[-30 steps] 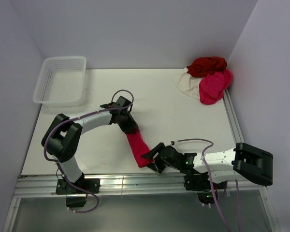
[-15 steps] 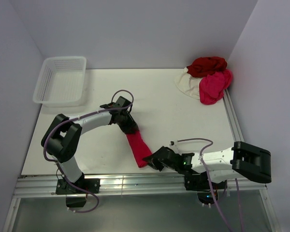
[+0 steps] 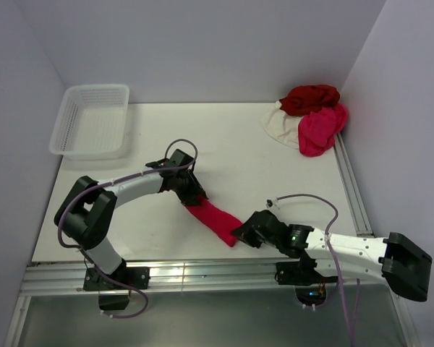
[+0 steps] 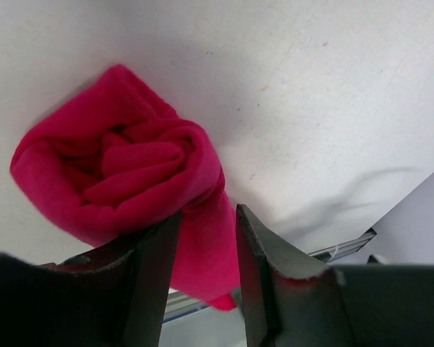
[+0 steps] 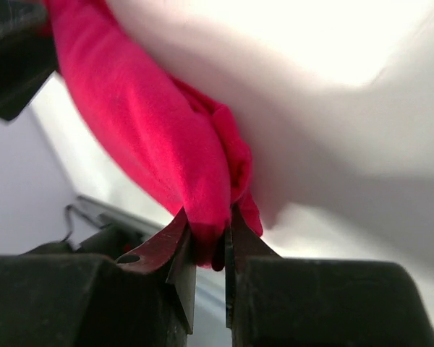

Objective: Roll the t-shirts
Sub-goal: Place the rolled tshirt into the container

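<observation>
1. Lying near the front edge of the table (image 3: 275, 166), the crimson t-shirt (image 3: 215, 220) is a tight roll. It slants from upper left to lower right, strung between the two arms.
2. Left wrist view: the roll's end shows a spiral of folds, and a tail of cloth runs down between the fingers (image 4: 155, 267).
3. The left gripper (image 3: 194, 199) is partly open around the roll's far-left end. Cloth fills the gap between its jaws.
4. The right gripper (image 3: 242, 233) grasps the near-right end. Right wrist view: its fingers (image 5: 177, 253) pinch a thin fold, the jaws almost together.
5. Back right corner, well apart from the roll, is a loose unrolled heap against the wall. The dark red t-shirt (image 3: 309, 99) is on top, the pink t-shirt (image 3: 322, 129) just below it, and the cream t-shirt (image 3: 281, 124) is partly under both. All three touch.
6. The white mesh basket (image 3: 92, 119) sits at the back left corner, overhanging the table's left edge.
7. A purple cable (image 3: 181, 141) loops above the left arm's wrist.
</observation>
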Robot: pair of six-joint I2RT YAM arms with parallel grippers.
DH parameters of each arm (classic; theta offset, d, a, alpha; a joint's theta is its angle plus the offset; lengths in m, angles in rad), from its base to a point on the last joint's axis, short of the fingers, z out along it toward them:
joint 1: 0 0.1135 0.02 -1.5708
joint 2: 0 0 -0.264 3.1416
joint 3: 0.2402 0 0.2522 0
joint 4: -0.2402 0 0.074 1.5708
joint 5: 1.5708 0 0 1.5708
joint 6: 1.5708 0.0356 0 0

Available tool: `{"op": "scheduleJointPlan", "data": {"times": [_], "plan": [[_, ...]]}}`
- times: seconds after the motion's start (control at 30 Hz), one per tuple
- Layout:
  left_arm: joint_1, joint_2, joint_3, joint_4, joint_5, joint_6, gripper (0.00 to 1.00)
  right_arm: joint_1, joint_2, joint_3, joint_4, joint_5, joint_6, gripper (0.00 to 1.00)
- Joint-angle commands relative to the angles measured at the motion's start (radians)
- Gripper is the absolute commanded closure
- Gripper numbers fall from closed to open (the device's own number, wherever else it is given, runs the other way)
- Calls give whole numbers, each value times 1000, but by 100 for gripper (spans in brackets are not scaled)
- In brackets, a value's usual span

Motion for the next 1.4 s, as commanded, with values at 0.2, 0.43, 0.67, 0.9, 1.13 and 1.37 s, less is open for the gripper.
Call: {"op": "scheduleJointPlan", "data": {"times": [0.2,0.43,0.67,0.9,1.13,1.37], "plan": [[-15,27,-152,-146,-86,18,54,-265,-38,39,-234,-148,-516,100],[-41,29,-158,-132,-68,4,53,-449,71,76,-239,-300,-728,100],[-41,21,-134,-162,-71,24,51,-554,161,94,-228,-388,-759,100],[14,-25,-152,-175,-91,93,49,-563,206,114,-222,-372,-779,100],[126,-61,-161,-211,-111,179,49,-563,200,113,-227,-351,-773,100],[151,-65,-143,-225,-102,260,52,-563,206,126,-215,-348,-793,100]]}}
